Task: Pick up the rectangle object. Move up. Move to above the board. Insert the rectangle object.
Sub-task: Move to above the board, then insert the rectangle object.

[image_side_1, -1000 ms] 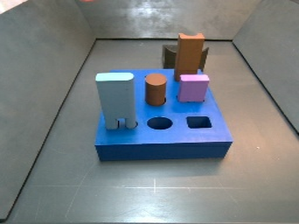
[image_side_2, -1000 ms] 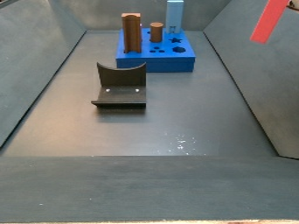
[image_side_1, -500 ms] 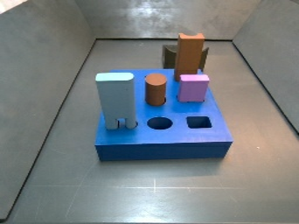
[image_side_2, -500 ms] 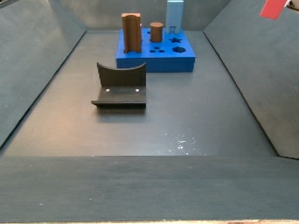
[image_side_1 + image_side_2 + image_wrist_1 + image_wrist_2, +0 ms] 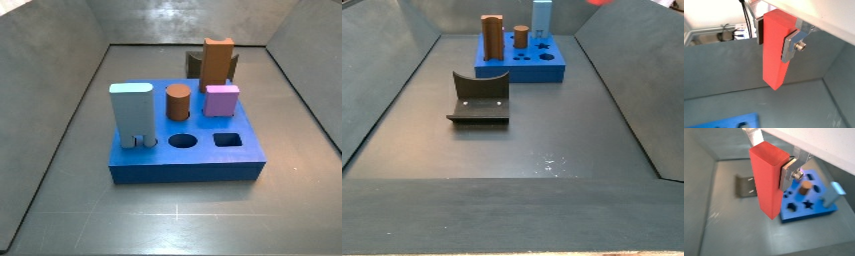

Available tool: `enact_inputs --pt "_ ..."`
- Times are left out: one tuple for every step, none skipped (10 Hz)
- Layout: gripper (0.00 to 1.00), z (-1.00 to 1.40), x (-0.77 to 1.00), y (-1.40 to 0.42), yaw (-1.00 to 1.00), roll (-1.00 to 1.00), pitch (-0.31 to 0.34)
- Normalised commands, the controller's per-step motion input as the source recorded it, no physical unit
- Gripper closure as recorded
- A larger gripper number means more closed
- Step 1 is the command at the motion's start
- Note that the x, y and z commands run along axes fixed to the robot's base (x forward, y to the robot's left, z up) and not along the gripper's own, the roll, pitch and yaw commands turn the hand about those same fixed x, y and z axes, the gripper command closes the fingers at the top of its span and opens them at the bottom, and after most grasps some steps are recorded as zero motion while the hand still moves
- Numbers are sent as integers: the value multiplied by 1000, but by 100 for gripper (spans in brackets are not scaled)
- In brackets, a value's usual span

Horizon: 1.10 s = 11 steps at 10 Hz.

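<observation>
Red-orange rectangle object (image 5: 765, 180) clamped between gripper (image 5: 777, 42) plates, hanging high above floor, out of one side view, only its tip showing at the top edge of the other; board (image 5: 811, 203) below, offset; fixture (image 5: 746, 184) beyond; risk: bar tilts, jams at hole edge.

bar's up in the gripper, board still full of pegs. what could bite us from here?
The gripper is shut on the rectangle object near its top, so most of the bar hangs free; any tilt could grow at the lower tip and catch a hole edge. On the board, the brown block, pink block and pale blue block stand tall, so a low approach might clip them.
</observation>
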Motion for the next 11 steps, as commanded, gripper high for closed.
enact_inputs --pt "100 -45 550 -1000 -1000 63 18" --pt "100 -47 554 -1000 -1000 63 18" --pt "100 -48 558 -1000 -1000 56 23" --pt "100 -46 575 -1000 -1000 32 36" --pt "100 -44 594 -1000 -1000 12 50" --pt "100 -46 595 -1000 -1000 5 59" --pt "100 -46 633 -1000 -860 0 75" --pt "100 -38 623 -941 -689 -2 76" --pt "100 -26 411 -564 -384 9 84" --pt "100 3 249 -301 -211 7 84" --pt "100 -517 1000 -109 0 101 0"
